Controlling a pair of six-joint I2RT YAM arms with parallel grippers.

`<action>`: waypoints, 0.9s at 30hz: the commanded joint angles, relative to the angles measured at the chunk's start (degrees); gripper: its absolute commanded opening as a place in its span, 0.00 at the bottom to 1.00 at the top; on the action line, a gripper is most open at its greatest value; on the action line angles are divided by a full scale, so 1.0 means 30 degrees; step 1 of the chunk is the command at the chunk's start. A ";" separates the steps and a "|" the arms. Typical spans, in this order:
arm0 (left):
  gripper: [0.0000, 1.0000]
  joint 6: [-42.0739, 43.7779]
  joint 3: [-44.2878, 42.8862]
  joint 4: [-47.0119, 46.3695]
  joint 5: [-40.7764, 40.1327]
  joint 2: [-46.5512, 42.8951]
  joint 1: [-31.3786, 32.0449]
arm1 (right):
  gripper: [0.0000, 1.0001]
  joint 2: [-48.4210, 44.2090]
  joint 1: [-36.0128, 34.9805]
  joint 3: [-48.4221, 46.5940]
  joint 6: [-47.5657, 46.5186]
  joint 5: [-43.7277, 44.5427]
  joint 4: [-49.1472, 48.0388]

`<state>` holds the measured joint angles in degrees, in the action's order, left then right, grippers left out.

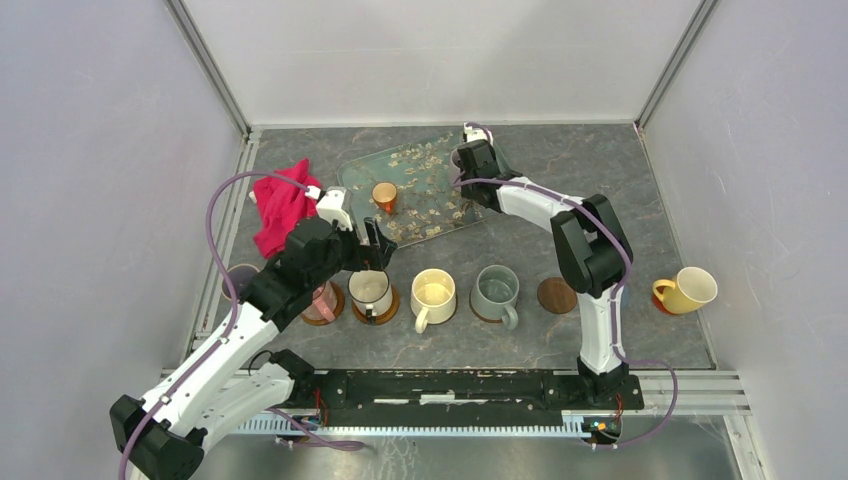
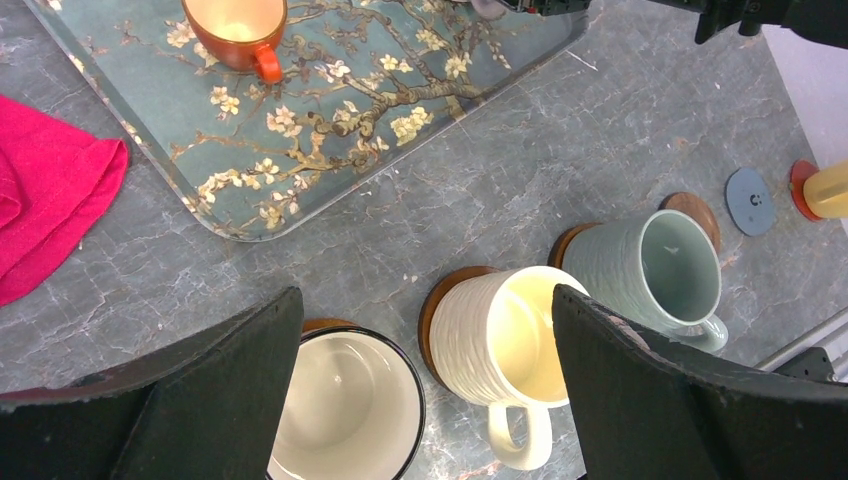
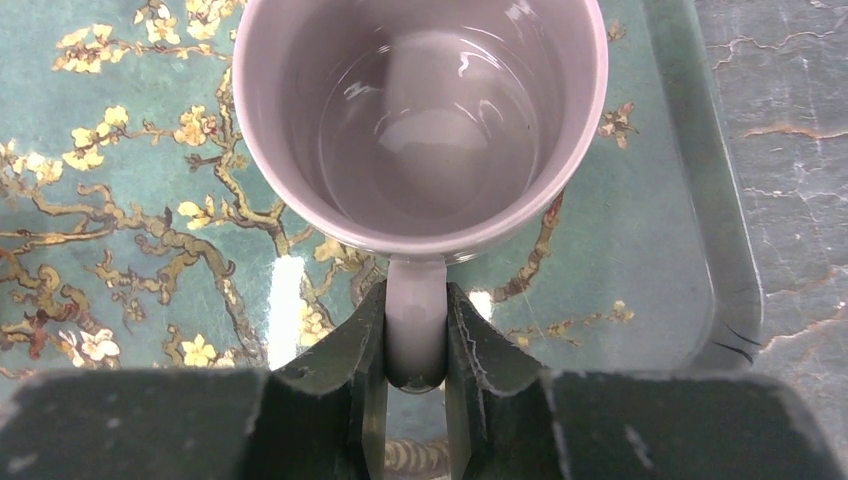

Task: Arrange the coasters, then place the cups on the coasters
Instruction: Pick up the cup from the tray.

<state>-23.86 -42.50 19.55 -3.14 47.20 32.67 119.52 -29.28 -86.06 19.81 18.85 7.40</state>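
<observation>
Right end effector (image 3: 415, 345) clenched on the handle of the glossy mauve ceramic mug (image 3: 420, 130), upright on the floral rectangular tray (image 3: 120, 160) — a straight, level lift looks best. Left end effector (image 2: 425, 330) hangs released.

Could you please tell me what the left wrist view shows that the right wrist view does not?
Only the left wrist view: the open left gripper, white cup, cream cup, grey-green cup, orange cup and red cloth. Only the right wrist view: the right gripper shut on the mauve cup by its handle. Both: the floral tray and stone table.
</observation>
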 commanded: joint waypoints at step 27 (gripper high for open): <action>1.00 0.0716 0.0046 -0.0692 -0.0215 0.0336 0.0098 | 0.00 -1.2772 0.0364 1.0443 0.0356 0.2685 -0.2320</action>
<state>-23.86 -42.35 19.57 -3.55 48.21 32.67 89.30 -28.49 -57.65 19.05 22.85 8.27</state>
